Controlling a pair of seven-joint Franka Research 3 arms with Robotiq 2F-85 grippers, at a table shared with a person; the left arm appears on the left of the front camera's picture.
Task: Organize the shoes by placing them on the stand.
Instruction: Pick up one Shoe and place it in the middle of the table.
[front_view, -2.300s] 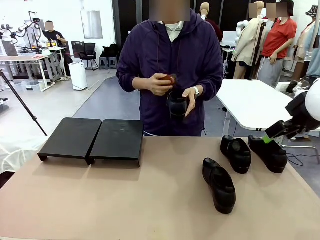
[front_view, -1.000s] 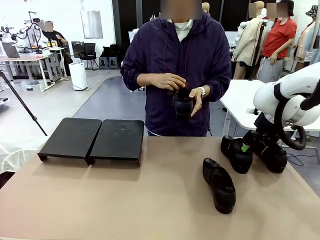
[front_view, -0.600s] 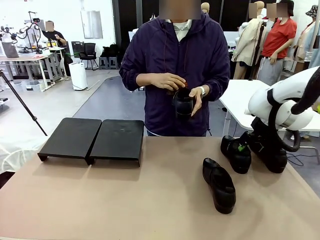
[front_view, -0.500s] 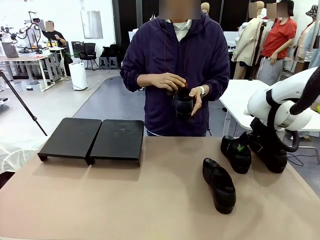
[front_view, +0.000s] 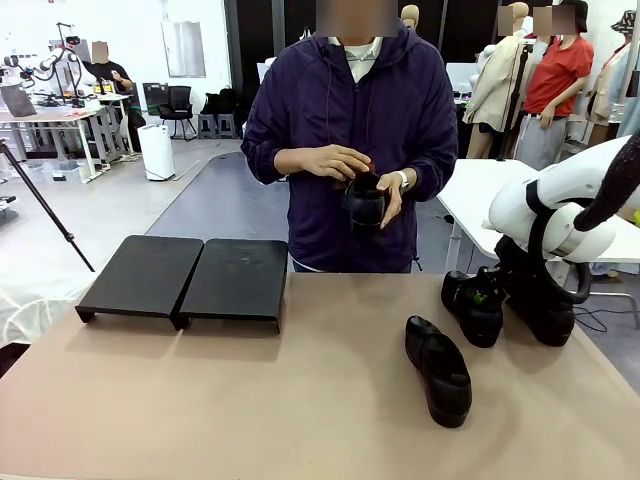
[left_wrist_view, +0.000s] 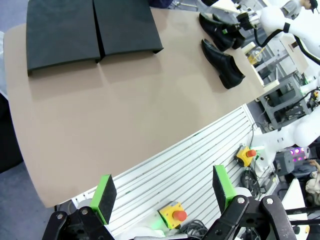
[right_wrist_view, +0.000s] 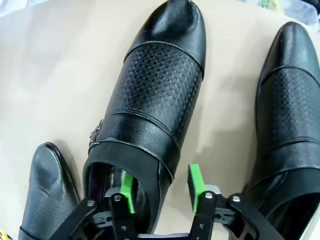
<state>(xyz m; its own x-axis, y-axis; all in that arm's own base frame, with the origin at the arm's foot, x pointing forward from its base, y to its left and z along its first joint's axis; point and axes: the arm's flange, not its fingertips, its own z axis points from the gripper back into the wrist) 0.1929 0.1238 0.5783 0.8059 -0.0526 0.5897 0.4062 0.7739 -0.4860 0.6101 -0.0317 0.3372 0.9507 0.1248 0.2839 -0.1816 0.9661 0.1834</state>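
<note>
**Front view and wrist views: four leather shoes, a flat stand, and the right gripper at a shoe's collar**

At the left of the front view, the stand (front_view: 180, 278) sits on the matte beige tabletop (front_view: 250, 400). It is two flat, matte black rectangular platforms joined side by side and slightly sloped, both bare. Behind the middle of the tabletop a person (front_view: 345, 110) in a dark purple hooded jacket holds the fourth shoe (front_view: 365, 205) at chest height between both hands (front_view: 335, 160).

Right of centre, three glossy black slip-on shoes with rounded toes and low heels lie on the tabletop. The near shoe (front_view: 438, 372) is well apart from the stand. Beyond it lies the middle shoe (front_view: 470, 310), and just beside that the far-right shoe (front_view: 552, 328), partly hidden by the white right arm (front_view: 560, 200). The right gripper (front_view: 488, 295) is down at the middle shoe's heel end.

In the right wrist view, one green pad (right_wrist_view: 127, 192) stands inside that shoe's opening and the other outside. The jaws straddle the side wall, and a strip of tabletop shows between the outer pad and the leather, so they are apart rather than clamped. The toe cap is smooth and shiny, and the vamp is stamped with a fine dotted grid. A plain band crosses the instep, with a small metal buckle (right_wrist_view: 95, 136) at one side.

In the left wrist view, the left gripper (left_wrist_view: 163, 192) hangs high over the tabletop's near edge. Its pads are spread wide with nothing between them.
</note>
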